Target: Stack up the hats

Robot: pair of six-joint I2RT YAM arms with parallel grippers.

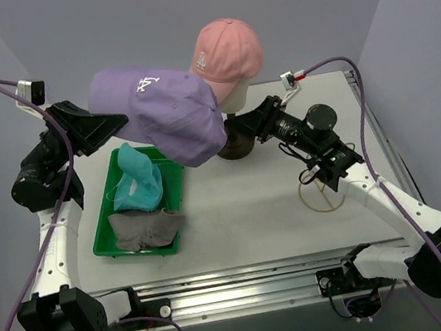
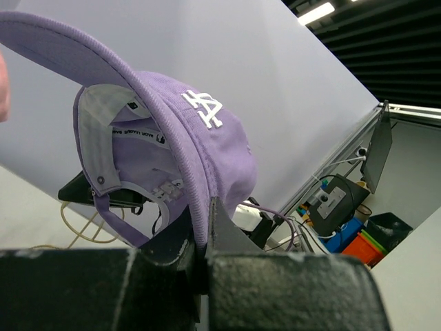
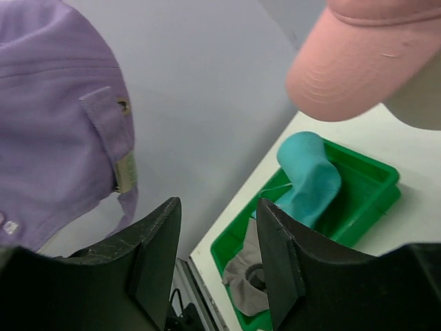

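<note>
While my left gripper (image 2: 203,227) is clamped tight on the rim of the lavender cap (image 1: 166,111), holding it in the air above the table, the move turns on where that cap lies from the pink cap (image 1: 227,47). The pink one sits on the head (image 1: 233,96), to the right of mine and a little further back, and the two look nearly touching from above. I judge the lavender cap has to travel right, over the pink crown, then down. Its back strap faces my right gripper (image 3: 219,207), which stands near the head with its jaws apart and nothing between them, so the left arm does the carrying. The teal hat (image 1: 139,182) and grey hat (image 1: 146,227) lie in the tray (image 1: 103,243), below and to the left.
</note>
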